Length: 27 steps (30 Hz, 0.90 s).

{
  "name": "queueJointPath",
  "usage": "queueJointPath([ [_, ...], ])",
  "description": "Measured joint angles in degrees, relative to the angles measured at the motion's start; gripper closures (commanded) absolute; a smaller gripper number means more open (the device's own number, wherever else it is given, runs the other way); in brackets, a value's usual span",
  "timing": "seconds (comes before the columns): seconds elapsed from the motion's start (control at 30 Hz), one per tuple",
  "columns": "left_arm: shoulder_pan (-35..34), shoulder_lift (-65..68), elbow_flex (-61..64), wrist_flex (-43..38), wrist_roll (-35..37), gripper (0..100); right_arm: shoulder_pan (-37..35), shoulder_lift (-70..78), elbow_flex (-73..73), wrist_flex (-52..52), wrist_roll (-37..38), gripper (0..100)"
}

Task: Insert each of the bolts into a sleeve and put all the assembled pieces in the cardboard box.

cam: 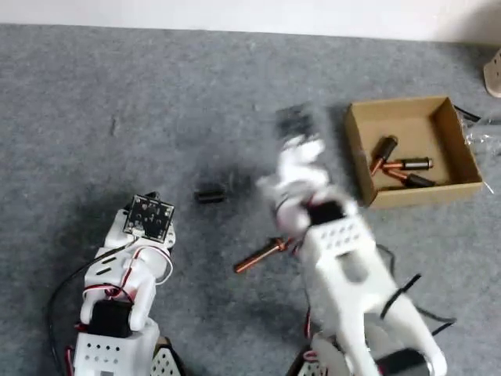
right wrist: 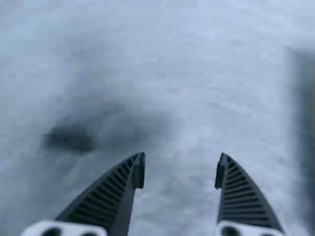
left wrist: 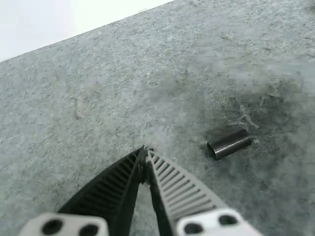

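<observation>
grey felt over the table (cam: pixel 94 102). near its middle a dark sleeve (cam: pixel 209 193), flat on its side, alone, touching nothing. nearer the arms, toward the box side, a copper bolt (cam: pixel 262 254), flat too, slanted, one end close against the right arm (cam: pixel 352 274), well apart from the sleeve. not yet joined, those two.

far right: a cardboard box (cam: pixel 427 194), open on top. inside, three assembled pieces (cam: pixel 409 164), copper and black, close together, fanned out from one another.

left gripper (left wrist: pixel 146 155): closed, ribbed tips pressed together, nothing between them. low over the felt, aimed roughly toward the sleeve, short of it, no contact. from the wrist, sleeve just ahead and off to one side, one round end turned toward the tips.

right gripper (right wrist: pixel 179 169): wide open, empty, bare felt in the gap between the two fingers. up above the table, between sleeve and box, beyond the bolt. ahead of one finger, a dark patch (right wrist: pixel 69 140) on the felt; cannot tell what.

left arm (cam: pixel 117 313) at the near left, white, folded back, red and black wires (cam: pixel 117 291) looped along it. right arm stretched out farther over the table, past the bolt.
</observation>
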Motion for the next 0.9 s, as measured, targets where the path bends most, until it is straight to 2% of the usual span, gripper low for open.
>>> queueJointPath([
  [0.1,-3.96,0.00,0.00,0.00,3.43,99,-6.42,-0.44,3.60,-0.70,5.71,79.3],
  [0.23,-8.97,0.00,0.00,0.00,9.23,99,-9.76,4.57,1.05,-0.70,9.93,79.3],
  [0.43,-9.85,0.00,0.00,0.00,10.20,99,-13.45,20.48,-11.87,-0.26,13.98,79.3],
  [0.67,-9.85,0.00,0.00,0.00,10.20,99,-15.74,38.15,-28.75,7.30,19.43,79.3],
  [0.9,-9.85,0.00,0.00,0.00,10.20,99,-15.74,47.21,-35.25,9.23,23.12,79.3],
])
